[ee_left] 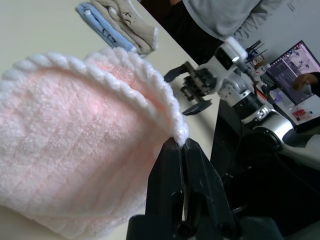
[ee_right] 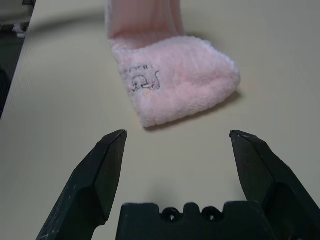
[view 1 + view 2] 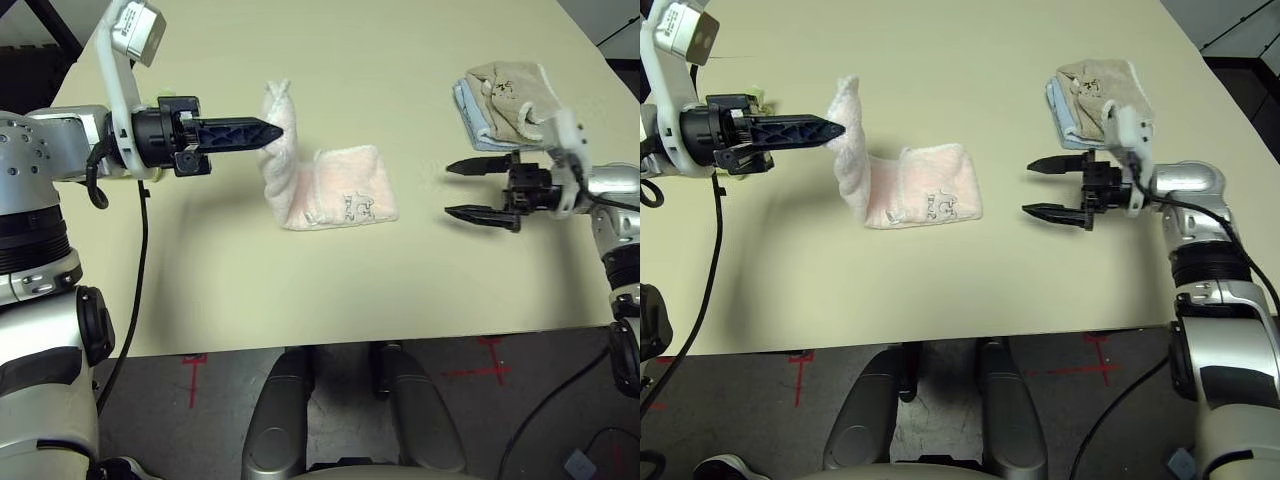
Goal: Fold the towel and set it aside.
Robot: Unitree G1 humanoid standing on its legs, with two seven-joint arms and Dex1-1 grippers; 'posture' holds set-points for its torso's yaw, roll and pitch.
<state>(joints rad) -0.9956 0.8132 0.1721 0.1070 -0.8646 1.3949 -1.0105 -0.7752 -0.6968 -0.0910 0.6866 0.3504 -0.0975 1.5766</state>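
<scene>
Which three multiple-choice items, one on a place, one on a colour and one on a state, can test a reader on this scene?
1. Where does the folded stack lie?
A. beyond the right gripper
B. under the pink towel
C. beside the left gripper

2. What colour is the towel in the left gripper?
A. green
B. pale pink
C. blue

3. How do the right gripper's jaws stand?
A. shut on the towel
B. shut on nothing
C. open, holding nothing

Key: 1 A, the stack sits farther up the table than that gripper. 2 B, the pinched edge is pink. 3 C, table shows between its fingers.
</scene>
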